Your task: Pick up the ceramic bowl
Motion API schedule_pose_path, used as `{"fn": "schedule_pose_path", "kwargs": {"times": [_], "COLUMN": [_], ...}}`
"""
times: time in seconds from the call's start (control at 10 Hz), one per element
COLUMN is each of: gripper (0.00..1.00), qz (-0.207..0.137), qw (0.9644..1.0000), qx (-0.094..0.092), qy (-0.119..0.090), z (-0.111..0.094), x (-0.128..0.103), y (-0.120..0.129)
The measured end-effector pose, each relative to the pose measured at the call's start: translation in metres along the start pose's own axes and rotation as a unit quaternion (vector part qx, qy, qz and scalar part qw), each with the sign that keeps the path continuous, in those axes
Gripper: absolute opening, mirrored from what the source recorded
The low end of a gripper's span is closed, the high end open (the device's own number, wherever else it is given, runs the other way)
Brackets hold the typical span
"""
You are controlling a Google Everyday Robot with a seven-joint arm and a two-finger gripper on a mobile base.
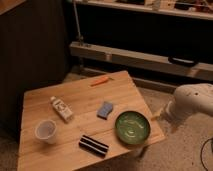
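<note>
The ceramic bowl (132,127), wide, shallow and glossy green, sits on the wooden table (120,92) near its front right corner. My white arm (192,102) is off the table's right side. Its gripper (168,114) is at the arm's lower left end, right of the bowl and apart from it, beyond the table edge. Nothing is held that I can see.
On the table are a white translucent cup (46,131) front left, a small white bottle (61,108) lying down, a blue sponge (105,109), a black striped bar (94,145) and an orange item (100,80) at the back edge. A metal rail and shelf (150,59) run behind.
</note>
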Motion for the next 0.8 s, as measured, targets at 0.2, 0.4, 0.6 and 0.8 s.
{"fn": "schedule_pose_path", "kwargs": {"times": [0.2,0.4,0.6,0.8], "gripper": [0.65,0.65,0.65,0.65], "qz": [0.001,0.0,-0.006,-0.004], "qw": [1.0,0.9995,0.9954,0.9923], "qx": [0.0,-0.023,-0.084,-0.109], "qy": [0.001,0.02,0.046,0.058], "z": [0.001,0.01,0.034,0.044], "x": [0.0,-0.001,-0.005,-0.01], "y": [-0.001,-0.005,-0.017,-0.032]}}
